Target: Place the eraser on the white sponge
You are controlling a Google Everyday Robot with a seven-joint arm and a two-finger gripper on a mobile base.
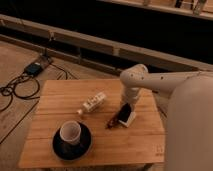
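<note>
— One pincer point(126, 106) was at work, hanging low over the desk point(55, 95) toward its right edge, and it was clamped together on the top end of the eraser point(124, 114).

— Where did the eraser sit?

— It stood tilted, its lower end on the white sponge point(130, 120), which showed at five o'clock from it. A small reddish-brown oblong point(113, 122) lay just beside the sponge at nine o'clock.

— And farther out?

— At ten o'clock from the pincer a white bottle-like item point(93, 102) lay on its side. At seven o'clock, near the front edge, a white cup point(70, 133) stood on a dark saucer point(58, 149). Cables point(17, 90) ran over the floor at nine o'clock.
</note>
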